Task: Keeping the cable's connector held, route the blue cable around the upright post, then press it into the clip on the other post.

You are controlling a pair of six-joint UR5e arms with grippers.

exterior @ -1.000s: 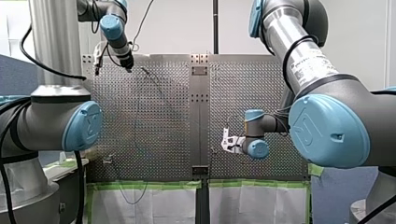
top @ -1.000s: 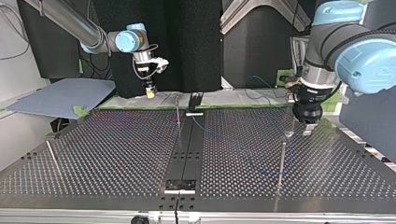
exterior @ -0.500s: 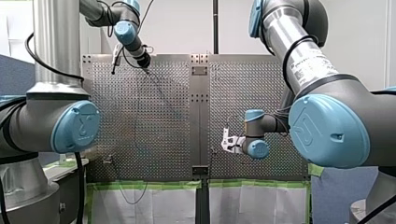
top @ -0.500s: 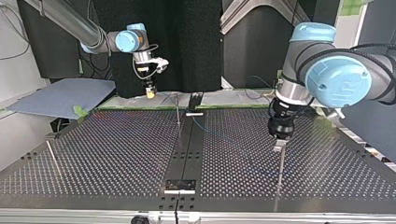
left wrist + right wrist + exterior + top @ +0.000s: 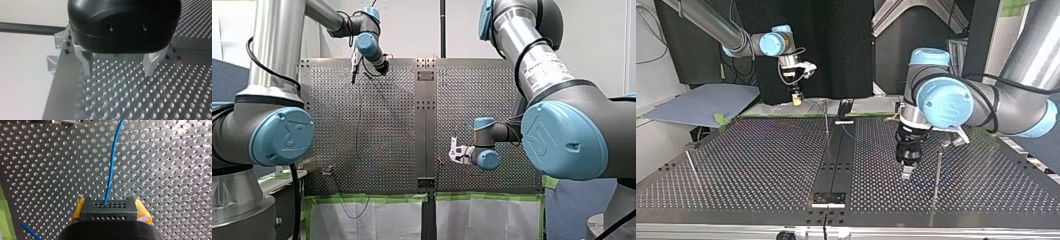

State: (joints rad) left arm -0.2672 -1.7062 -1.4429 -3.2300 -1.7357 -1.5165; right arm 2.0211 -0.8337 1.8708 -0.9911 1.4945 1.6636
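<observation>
- Top view's left: my right gripper [image 5: 796,101] hangs over the far edge of the table [image 5: 761,165]. In the wrist view its yellow pads [image 5: 143,212] are clamped on the black connector [image 5: 109,207], and the hold looks square.
- The blue cable [image 5: 111,162] leaves the connector's face and lies loose on the perforated plate ahead of it.
- Centre: a thin post [image 5: 826,117] stands just beside the dark middle strip. Can't tell whether it carries the clip.
- Right of centre: my left gripper [image 5: 906,172] is low over the plate, metal fingers [image 5: 86,62] spread wide with nothing between them.
- Further right: the upright post [image 5: 937,172] is near that gripper, not touching.
- Judgement: the cable is thin, light and limp, so it will sag and slide rather than push. Pinch a free run out from the connector, lightly, to avoid kinking.
</observation>
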